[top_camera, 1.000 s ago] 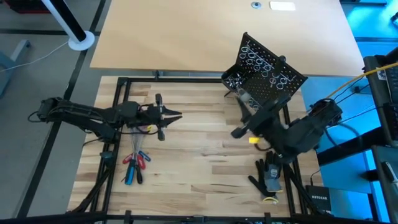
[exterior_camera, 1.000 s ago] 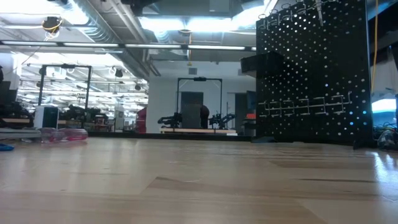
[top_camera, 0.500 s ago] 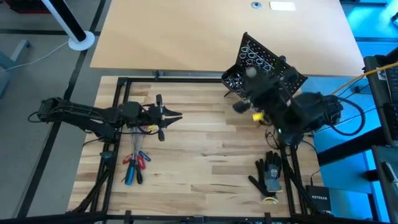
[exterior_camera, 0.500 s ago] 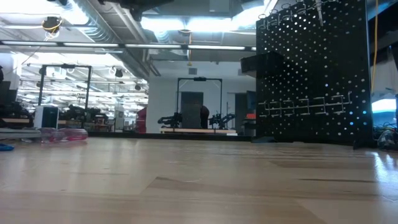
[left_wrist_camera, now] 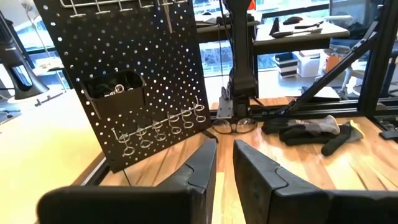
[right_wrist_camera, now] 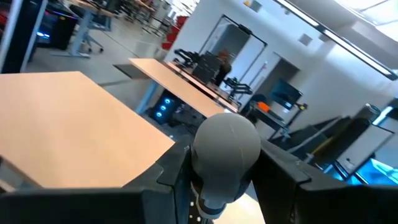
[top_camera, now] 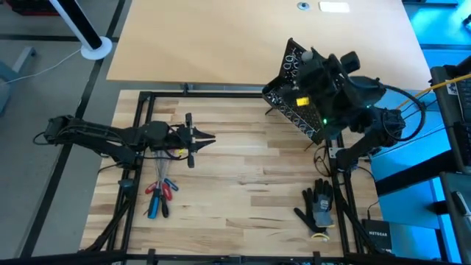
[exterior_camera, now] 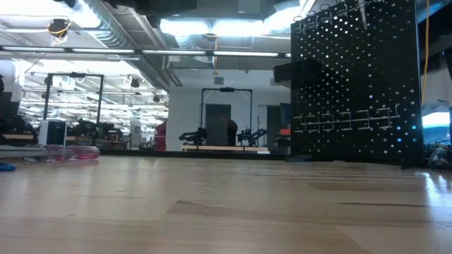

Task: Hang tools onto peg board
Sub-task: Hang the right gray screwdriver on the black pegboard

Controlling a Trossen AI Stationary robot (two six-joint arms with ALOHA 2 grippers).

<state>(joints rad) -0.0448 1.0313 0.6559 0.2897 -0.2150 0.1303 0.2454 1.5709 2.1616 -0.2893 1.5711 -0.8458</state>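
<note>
The peg board (top_camera: 282, 93), a black perforated panel with silver wire rings, stands at the table's far right; it also shows in the low view (exterior_camera: 353, 85) and the left wrist view (left_wrist_camera: 137, 81). My right gripper (top_camera: 309, 62) hovers high over the board, shut on a tool with a rounded grey handle end (right_wrist_camera: 225, 146). Several red, blue and black tools (top_camera: 158, 193) lie flat on the wood near the left edge. My left gripper (top_camera: 210, 138) waits above the table's left part, pointing right, fingers (left_wrist_camera: 208, 158) nearly together with nothing between them. My right gripper pinches the tool's rounded grey handle end (right_wrist_camera: 208, 186) between its two fingers, one on each side. The fingers lie about level, high over the peg board. The tool is lifted clear; the gripper hides the rest of it.
A black-and-grey work glove (top_camera: 318, 206) lies near the table's right front corner. The black frame rail (top_camera: 140, 147) runs along the wood's left side. Bare wood lies between the two arms. The room behind shows in the low view.
My right gripper has swung from above the table's right side toward the far edge and upward, turning as it went, and now stands over the peg board with the tool still held. My left arm has kept still.
</note>
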